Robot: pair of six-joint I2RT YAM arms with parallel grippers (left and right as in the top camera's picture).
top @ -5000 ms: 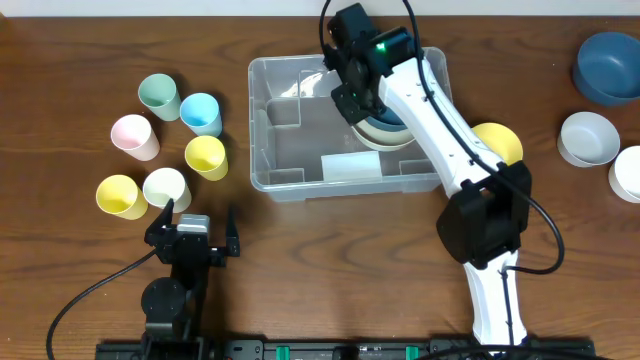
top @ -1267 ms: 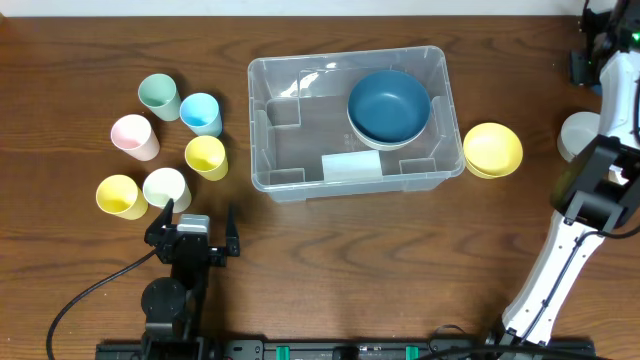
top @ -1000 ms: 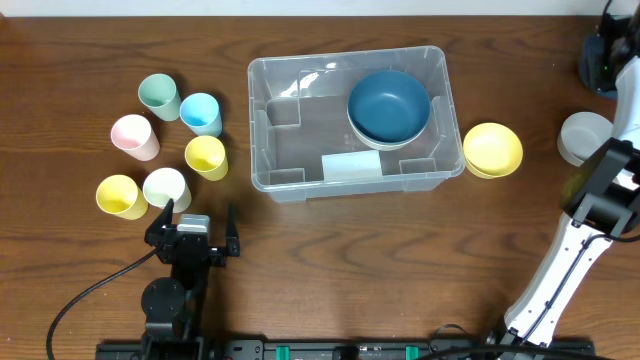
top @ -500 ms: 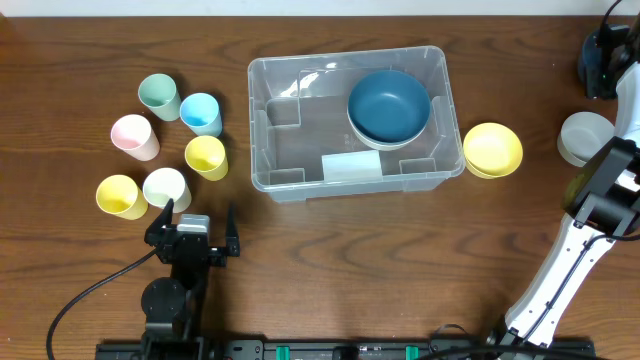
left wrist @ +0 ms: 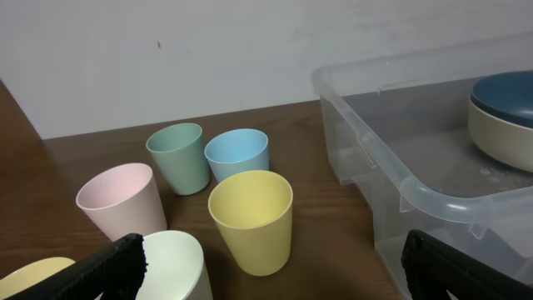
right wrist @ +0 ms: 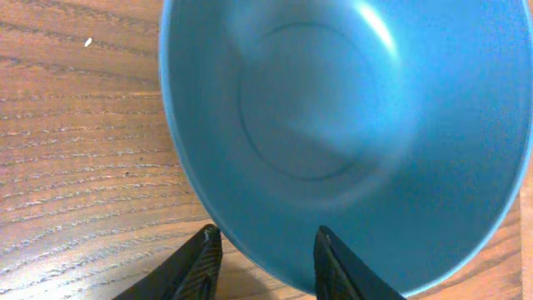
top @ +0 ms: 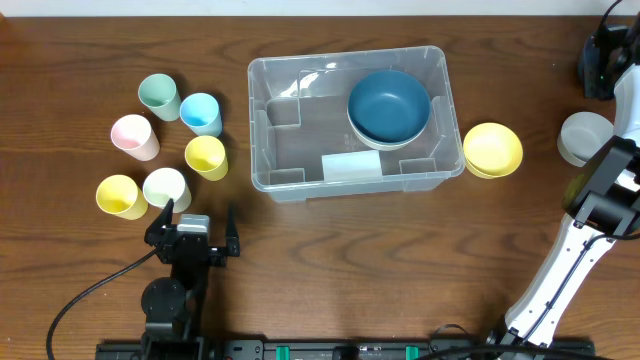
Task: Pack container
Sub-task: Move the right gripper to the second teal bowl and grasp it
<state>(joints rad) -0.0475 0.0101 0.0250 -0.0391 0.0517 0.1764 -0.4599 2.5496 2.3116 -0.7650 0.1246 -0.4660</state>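
Observation:
The container [top: 345, 58] is a large clear bin in the middle of the table, its rim [left wrist: 375, 162] also showing in the left wrist view. A dark blue bowl [top: 389, 105] lies in its right end, stacked in a cream one. At the far right edge my right gripper [top: 598, 62] hangs over another blue bowl [right wrist: 350, 125]. My right gripper [right wrist: 268, 265] straddles that bowl's near rim, one finger outside and one inside, with gaps on both sides. Near the front edge my left gripper [top: 196, 220] rests open and empty.
Several pastel cups stand left of the container: pink [top: 134, 136], green [top: 159, 96], light blue [top: 201, 113], yellow [top: 206, 156], white [top: 166, 187]. A yellow bowl [top: 493, 150] sits right of the bin and a white bowl [top: 585, 137] beyond it.
My right arm has swung from the container out to the far right corner and settled over the blue bowl there. The left arm has not moved.

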